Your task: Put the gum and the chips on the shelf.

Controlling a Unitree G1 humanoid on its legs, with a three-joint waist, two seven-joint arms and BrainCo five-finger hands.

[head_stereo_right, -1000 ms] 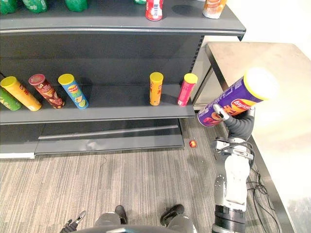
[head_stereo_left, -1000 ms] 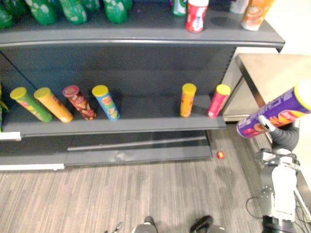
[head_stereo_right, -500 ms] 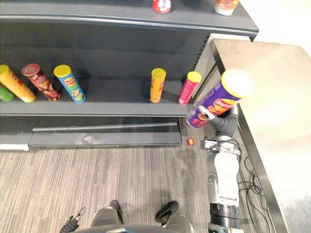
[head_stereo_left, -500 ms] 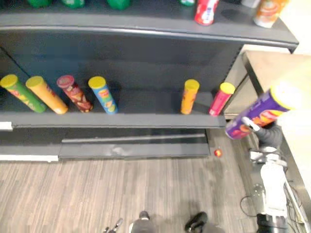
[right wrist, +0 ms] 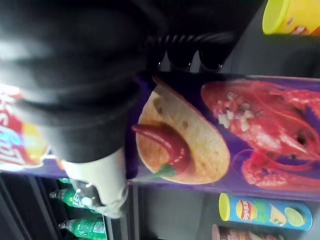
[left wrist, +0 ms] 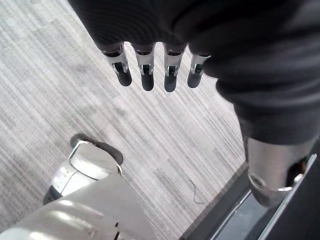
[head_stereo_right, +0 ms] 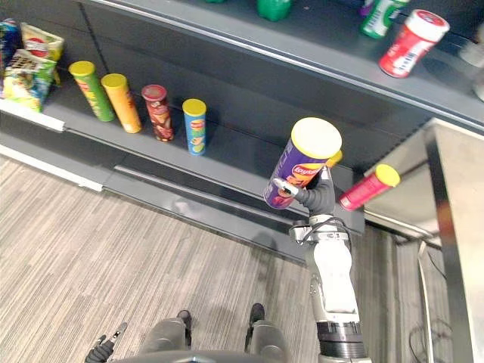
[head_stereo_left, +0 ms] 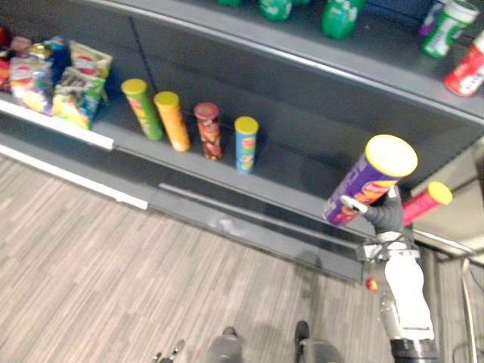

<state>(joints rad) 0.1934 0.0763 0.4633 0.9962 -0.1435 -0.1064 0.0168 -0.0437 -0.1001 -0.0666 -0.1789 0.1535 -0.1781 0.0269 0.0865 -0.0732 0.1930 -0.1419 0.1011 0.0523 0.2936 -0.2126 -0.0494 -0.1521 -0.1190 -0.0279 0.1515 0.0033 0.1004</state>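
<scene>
Dark store shelving, with a chips can raised in front of it.
The right robot hand [head_stereo_right: 308,195] grips the purple chips can [head_stereo_right: 299,166], tilted lid-up, just left of the pink can [head_stereo_right: 368,187] on the lower shelf [head_stereo_right: 234,162]. The left robot hand [left wrist: 150,70] hangs straight-fingered above the floor. It looks best to stand the can upright and set its base on bare board left of the pink can. A second ago it hung right of the pink can.

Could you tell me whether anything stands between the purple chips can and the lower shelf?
Nothing visible blocks it. The right robot hand holds the purple chips can before the lower shelf, whose stretch beyond the blue can lies bare; a yellow-lidded can peeks out just behind the held can.
</scene>
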